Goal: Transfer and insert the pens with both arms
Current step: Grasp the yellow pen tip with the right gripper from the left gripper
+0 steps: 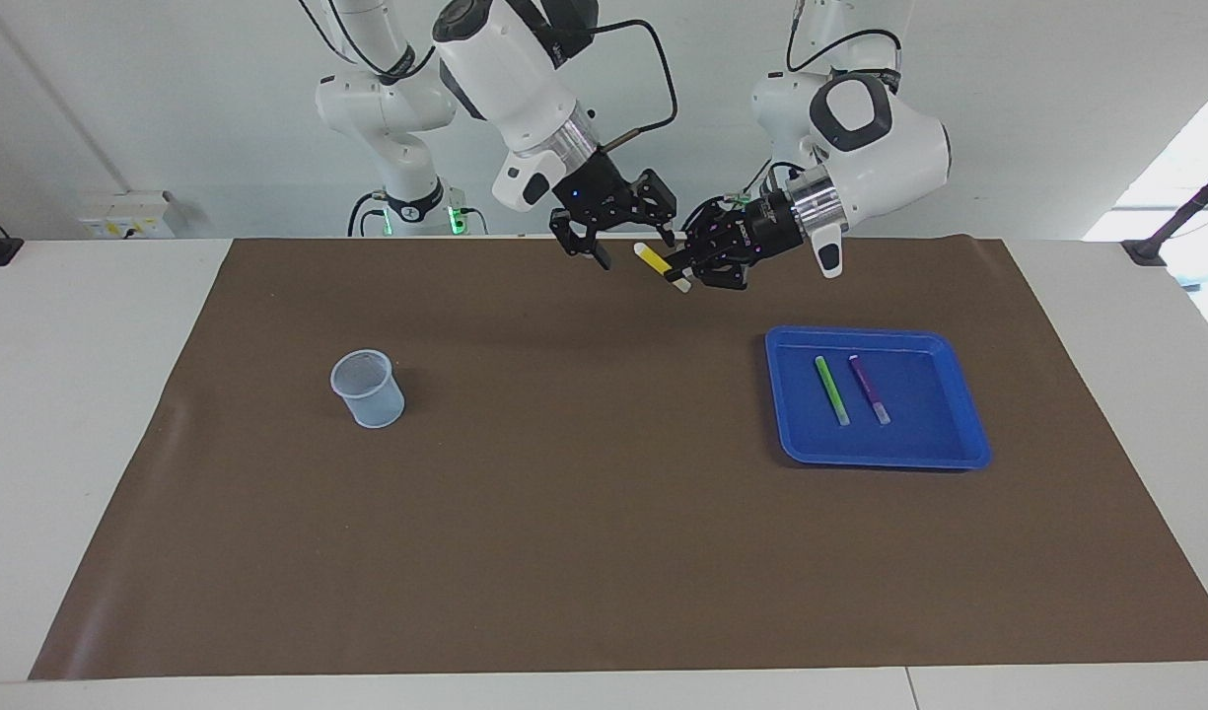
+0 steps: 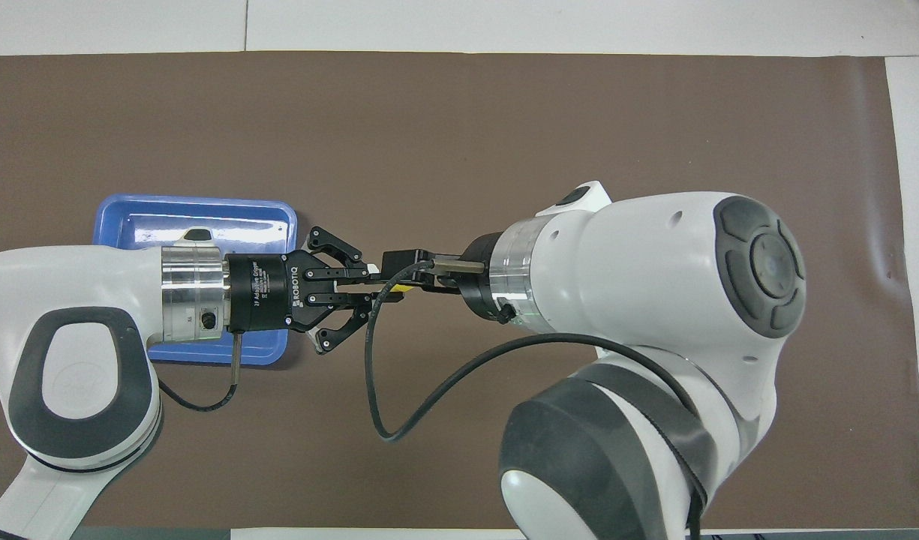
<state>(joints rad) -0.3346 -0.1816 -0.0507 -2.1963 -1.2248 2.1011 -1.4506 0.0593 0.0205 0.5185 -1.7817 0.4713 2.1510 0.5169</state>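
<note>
My left gripper (image 1: 684,271) is shut on the yellow pen (image 1: 655,259) and holds it tilted in the air over the middle of the mat. My right gripper (image 1: 631,248) is open, its fingers on either side of the pen's yellow end without gripping it. In the overhead view the left gripper (image 2: 369,289) meets the right hand, and only a sliver of the yellow pen (image 2: 403,287) shows. The green pen (image 1: 831,390) and the purple pen (image 1: 869,389) lie side by side in the blue tray (image 1: 885,456).
A clear plastic cup (image 1: 368,389) stands upright on the brown mat (image 1: 584,513) toward the right arm's end. The blue tray (image 2: 204,214) lies toward the left arm's end, partly covered by the left arm from above. The white base of my right arm (image 1: 391,118) stands by the table's edge.
</note>
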